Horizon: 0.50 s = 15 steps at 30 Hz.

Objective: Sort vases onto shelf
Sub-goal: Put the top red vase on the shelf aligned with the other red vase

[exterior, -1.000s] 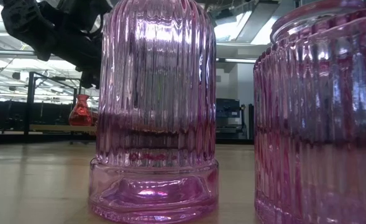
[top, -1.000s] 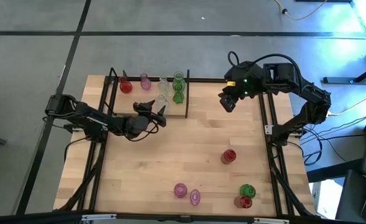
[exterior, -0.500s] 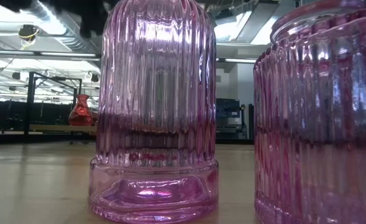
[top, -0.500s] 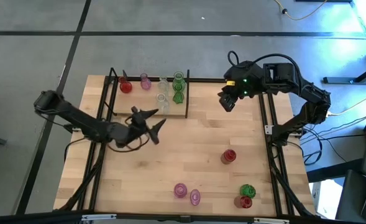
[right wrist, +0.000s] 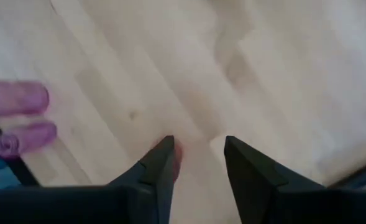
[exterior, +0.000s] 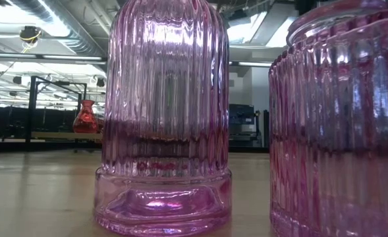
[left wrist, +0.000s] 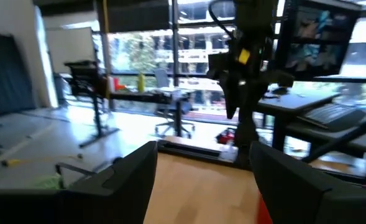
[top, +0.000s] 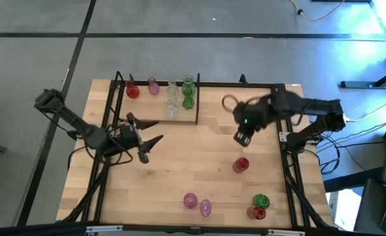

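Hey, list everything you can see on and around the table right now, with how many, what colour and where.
table: one, light wood, black frame rods along its sides.
shelf: one, light wood with black rods, far left corner of the table.
red vases: three; one on the shelf's left end, one alone on the table's right half, one at the near right corner.
pink vases: three; one on the shelf, two side by side at the near edge.
clear vases: two, mid shelf.
green vases: three; two at the shelf's right end, one beside the near right red one.
left gripper: dark, open, empty, just in front of the shelf.
right gripper: dark, open, empty, over the table's right half.
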### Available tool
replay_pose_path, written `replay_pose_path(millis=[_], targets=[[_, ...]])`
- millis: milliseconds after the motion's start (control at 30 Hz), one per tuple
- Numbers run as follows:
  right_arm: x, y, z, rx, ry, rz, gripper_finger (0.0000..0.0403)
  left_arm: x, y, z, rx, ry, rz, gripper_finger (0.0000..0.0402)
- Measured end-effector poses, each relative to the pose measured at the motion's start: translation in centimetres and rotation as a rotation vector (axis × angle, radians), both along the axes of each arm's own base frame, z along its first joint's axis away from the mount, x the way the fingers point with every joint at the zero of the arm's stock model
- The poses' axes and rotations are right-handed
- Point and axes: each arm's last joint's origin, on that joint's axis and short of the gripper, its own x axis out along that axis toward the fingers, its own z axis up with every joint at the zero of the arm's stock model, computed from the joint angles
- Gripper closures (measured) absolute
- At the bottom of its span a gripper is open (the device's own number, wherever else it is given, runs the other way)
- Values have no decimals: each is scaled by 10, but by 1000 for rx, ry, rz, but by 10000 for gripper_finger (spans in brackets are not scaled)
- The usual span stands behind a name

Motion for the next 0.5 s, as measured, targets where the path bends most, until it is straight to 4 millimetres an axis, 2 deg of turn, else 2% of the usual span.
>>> replay_pose_path(millis=[233, 500], targets=[[-6, 37, -29, 65, 103, -77, 276, -15, -5, 3, -53, 4, -51, 151], [-11, 66, -37, 129, 92, -153, 276, -24, 0, 7, -53, -3, -49, 151]])
